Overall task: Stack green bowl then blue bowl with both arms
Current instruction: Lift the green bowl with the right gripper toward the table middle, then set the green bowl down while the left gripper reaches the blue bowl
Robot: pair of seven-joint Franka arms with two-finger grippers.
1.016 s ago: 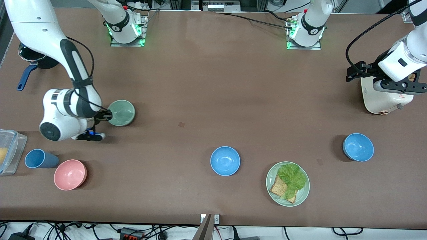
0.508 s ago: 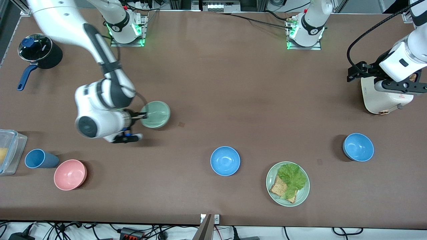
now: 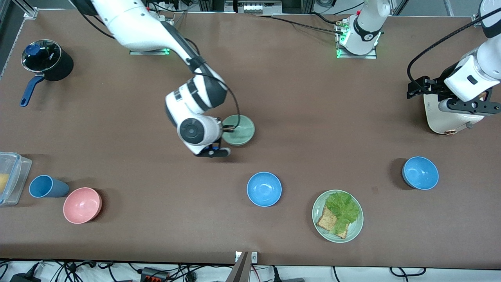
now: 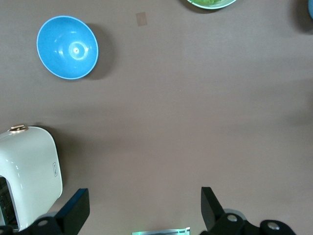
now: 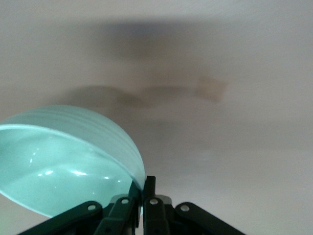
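Pinching green bowl [image 3: 239, 130] rim | right gripper [image 3: 228, 128] fingers, airborne mid-table

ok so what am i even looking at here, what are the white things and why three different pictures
The white things are two robot arms bolted to a brown table, each ending in a two-finger gripper. The big picture comes from a high camera facing them; the two smaller ones come from cameras on the arms' wrists. The right gripper is shut on the rim of the green bowl, holding it over the middle of the table; its wrist view shows that bowl up close. The left gripper is open and waits over the table's end by a white appliance. Also on the table: two blue bowls, a pink bowl, a blue cup, a plate of bread and lettuce and a black pot.
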